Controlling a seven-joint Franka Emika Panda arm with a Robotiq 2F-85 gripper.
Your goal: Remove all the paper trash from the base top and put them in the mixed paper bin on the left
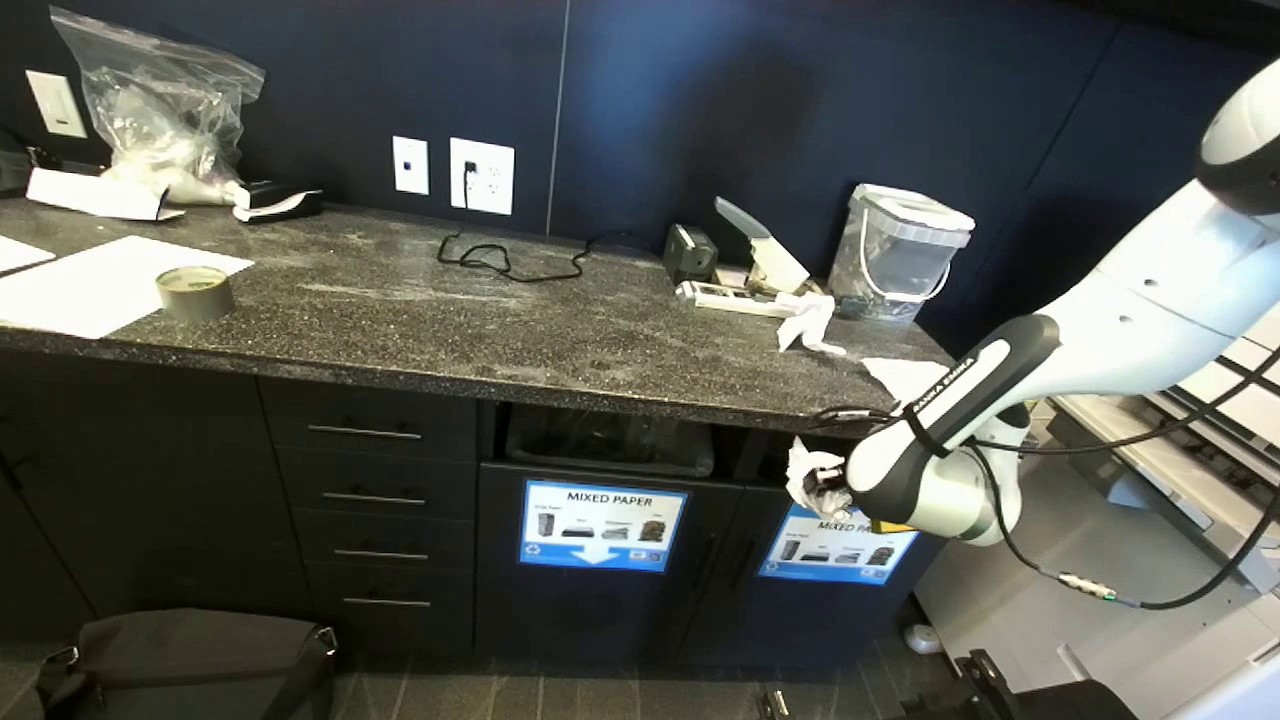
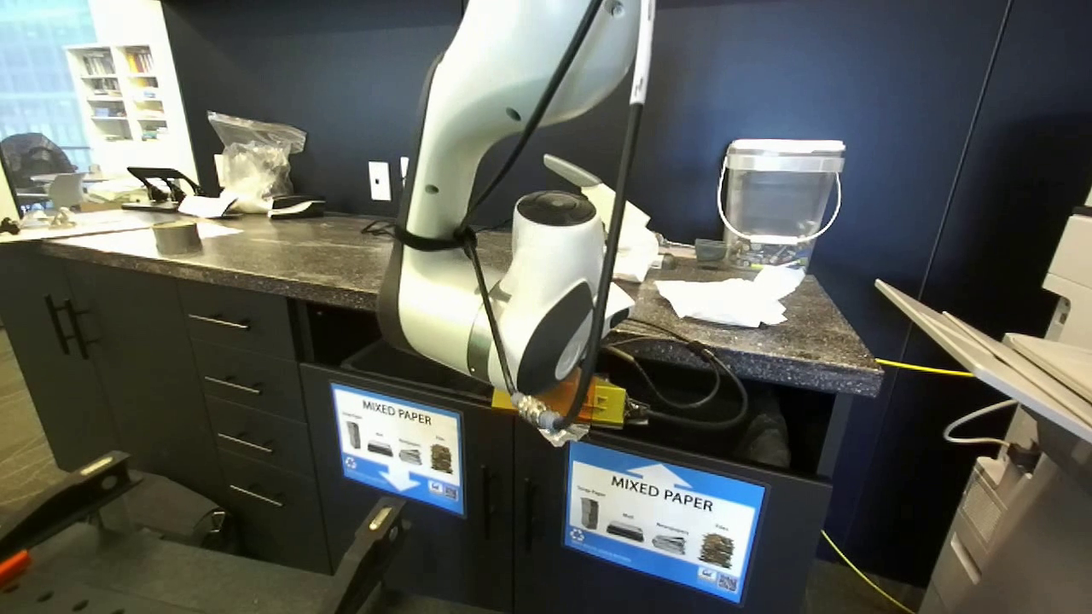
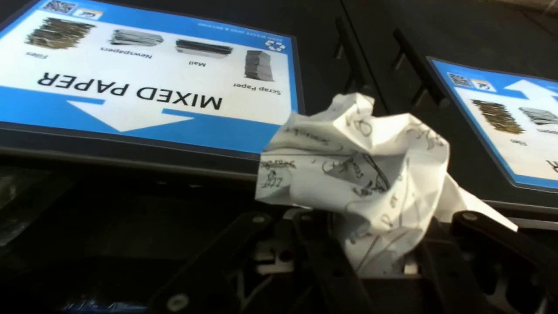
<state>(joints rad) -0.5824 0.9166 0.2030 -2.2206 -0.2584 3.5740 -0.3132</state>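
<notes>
The claw [image 3: 383,244] was pinching a crumpled paper [image 3: 362,152] between its fingers [image 3: 331,261]. The paper stuck out past the fingers and bore dark handwritten marks. The claw hung below the front edge of the bench [image 1: 450,330], in front of the dark cabinets. In an exterior view the wrist of the arm [image 2: 550,281] hid the claw.

Just beside the claw was the right-hand MIXED PAPER sign [image 1: 810,550]. To the left of the claw, apart from it, the left-hand bin [image 1: 610,466] sat in a cabinet opening above the left-hand MIXED PAPER sign [image 1: 603,510].

Above and behind the claw, on the bench, lay a white scrap [image 1: 806,322] at a lever-handled desk tool [image 1: 780,265]; contact between the two could not be confirmed. A creased white sheet [image 2: 721,300] lay on the bench above the claw and to its right; whether it was one piece or two could not be determined. Behind that sheet stood a clear bucket [image 1: 890,250] with a white lid.

Well to the left of the claw, flat sheets [image 1: 110,280], a tape roll [image 1: 197,297] and a clear plastic bag [image 1: 170,120] were on the bench.
</notes>
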